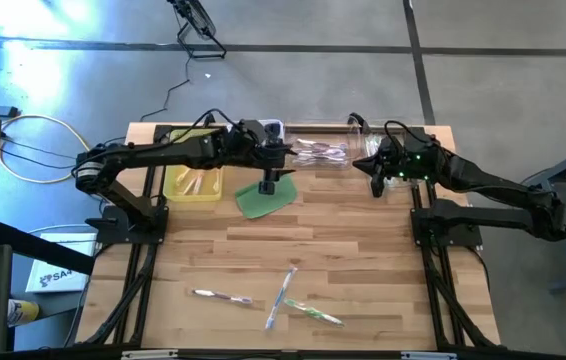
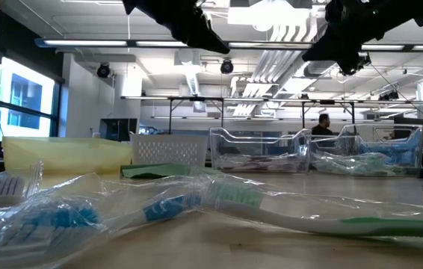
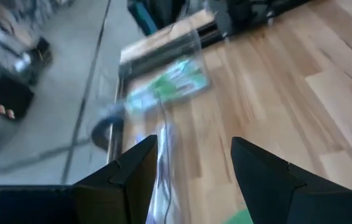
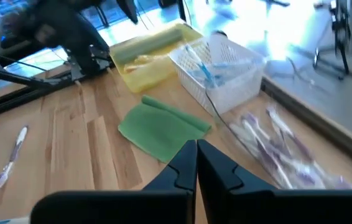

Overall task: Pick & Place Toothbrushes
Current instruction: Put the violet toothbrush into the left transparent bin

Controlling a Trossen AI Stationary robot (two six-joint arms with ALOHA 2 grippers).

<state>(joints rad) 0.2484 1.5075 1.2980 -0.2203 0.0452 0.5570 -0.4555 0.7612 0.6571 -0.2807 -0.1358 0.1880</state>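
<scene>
left tool (image 1: 272, 186) agape, empty | right tool (image 1: 376, 187) clamped shut | toothbrushes (image 1: 281, 297): clear-wrapped (green, blue, purple handles)

Grey concrete floor (image 1: 503, 70), bright windows (image 2: 17, 101), white ceiling pipes (image 2: 286, 30).

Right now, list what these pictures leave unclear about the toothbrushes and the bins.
- Yellow bin, high view: contents too small to identify.
- Clear bins, high view: right arm covers part; toothbrush count unreadable.
- Left gripper, left wrist view: open; motion blur smears the wrapped toothbrush ahead.
- White basket, right wrist view: glare washes out its far side.
- Low view: foreground wrappers hide the table behind.
</scene>
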